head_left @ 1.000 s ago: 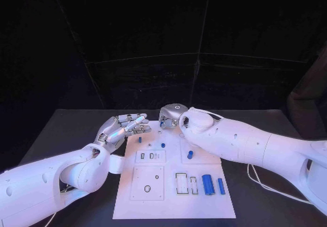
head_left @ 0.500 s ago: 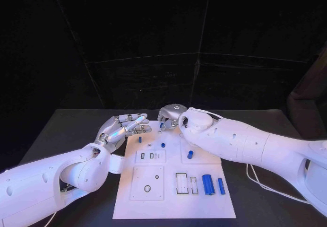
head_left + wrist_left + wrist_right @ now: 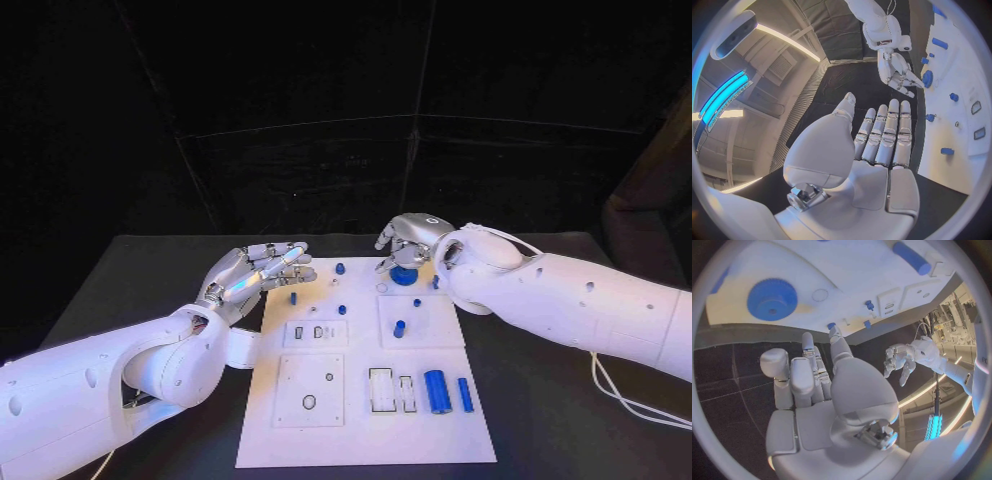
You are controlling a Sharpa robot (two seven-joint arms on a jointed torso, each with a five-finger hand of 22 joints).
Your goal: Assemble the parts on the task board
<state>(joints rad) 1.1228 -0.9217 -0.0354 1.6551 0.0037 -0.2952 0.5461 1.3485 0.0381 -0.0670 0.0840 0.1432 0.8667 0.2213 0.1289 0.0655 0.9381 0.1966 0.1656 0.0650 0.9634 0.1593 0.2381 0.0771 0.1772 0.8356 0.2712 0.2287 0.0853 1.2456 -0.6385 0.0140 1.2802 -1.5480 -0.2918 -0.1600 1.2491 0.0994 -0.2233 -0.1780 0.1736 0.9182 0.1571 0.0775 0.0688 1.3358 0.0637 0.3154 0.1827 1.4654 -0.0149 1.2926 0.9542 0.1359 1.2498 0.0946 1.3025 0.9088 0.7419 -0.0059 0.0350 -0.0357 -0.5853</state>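
The white task board [image 3: 361, 420] lies in the middle of the table. A blue gear [image 3: 404, 275] sits at its far edge, also seen in the right wrist view [image 3: 771, 299] and the left wrist view [image 3: 927, 78]. My right hand [image 3: 411, 238] hovers just above and behind the gear, fingers apart and holding nothing [image 3: 811, 375]. My left hand [image 3: 260, 272] is at the board's far left corner, fingers straight and empty [image 3: 882, 132]. Small blue pegs [image 3: 340, 268] [image 3: 400, 327] stand on the far half of the board. A thick blue cylinder [image 3: 437, 391] lies near the right edge.
A thinner blue rod [image 3: 466, 393] lies beside the thick cylinder. Rectangular slots [image 3: 382, 388] and an oval hole [image 3: 309, 402] are cut in the board's near half. Black table [image 3: 562, 400] surrounds the board; my white forearms flank it on both sides.
My right hand has moved right and back from the board's far middle. The blue gear and a peg now show where it was. The left hand has barely moved.
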